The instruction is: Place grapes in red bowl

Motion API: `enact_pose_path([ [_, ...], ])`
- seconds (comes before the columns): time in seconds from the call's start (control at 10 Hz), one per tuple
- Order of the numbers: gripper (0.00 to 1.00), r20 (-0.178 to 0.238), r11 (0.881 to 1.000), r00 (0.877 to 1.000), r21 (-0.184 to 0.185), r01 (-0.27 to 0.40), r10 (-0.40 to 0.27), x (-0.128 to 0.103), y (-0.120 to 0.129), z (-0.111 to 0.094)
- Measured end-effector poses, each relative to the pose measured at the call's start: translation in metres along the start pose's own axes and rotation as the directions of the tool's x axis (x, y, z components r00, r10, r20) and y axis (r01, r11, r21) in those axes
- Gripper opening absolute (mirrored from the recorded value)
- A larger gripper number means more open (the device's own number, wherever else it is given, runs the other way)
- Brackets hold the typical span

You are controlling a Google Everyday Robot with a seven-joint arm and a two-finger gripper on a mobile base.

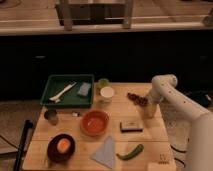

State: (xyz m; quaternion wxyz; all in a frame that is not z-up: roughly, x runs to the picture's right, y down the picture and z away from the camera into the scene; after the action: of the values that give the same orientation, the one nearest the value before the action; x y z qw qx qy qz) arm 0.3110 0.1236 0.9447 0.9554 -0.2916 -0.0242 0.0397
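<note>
While the white arm (181,103) reaches in from the right and bends down over the far right part of the wooden table (151,146), its gripper (148,112) points downward close to the tabletop, near the right edge. Whether the gripper is clenched or released cannot be told from this view. The grapes (137,98), a small dark reddish bunch, lie on the table just to the left of the gripper and slightly behind it; whether the two touch cannot be told. The red bowl (95,122) sits near the middle of the table, well apart from the grapes, to their left and nearer the front.

A green tray (55,84) occupies the back left corner, holding a white utensil (63,92) and a pale blue sponge (84,89). Just right of the tray stands a white cup (107,93), with a green cup (102,82) behind it. A small metal cup (50,116) stands at the left edge. At the front left a dark brown bowl (52,152) holds an orange item (63,145). A pale blue cloth (105,153) lies in front of the red bowl, a curved green vegetable (130,152) lies to its right, and a small beige rectangular block (131,126) rests between the red bowl and the gripper.
</note>
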Motion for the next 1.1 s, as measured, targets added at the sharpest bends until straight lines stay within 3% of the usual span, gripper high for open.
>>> enact_pose_path([
  [1.1, 0.8, 0.008, 1.0, 1.0, 0.006, -0.021, 0.021, 0.0046, 0.0008, -0.0007],
])
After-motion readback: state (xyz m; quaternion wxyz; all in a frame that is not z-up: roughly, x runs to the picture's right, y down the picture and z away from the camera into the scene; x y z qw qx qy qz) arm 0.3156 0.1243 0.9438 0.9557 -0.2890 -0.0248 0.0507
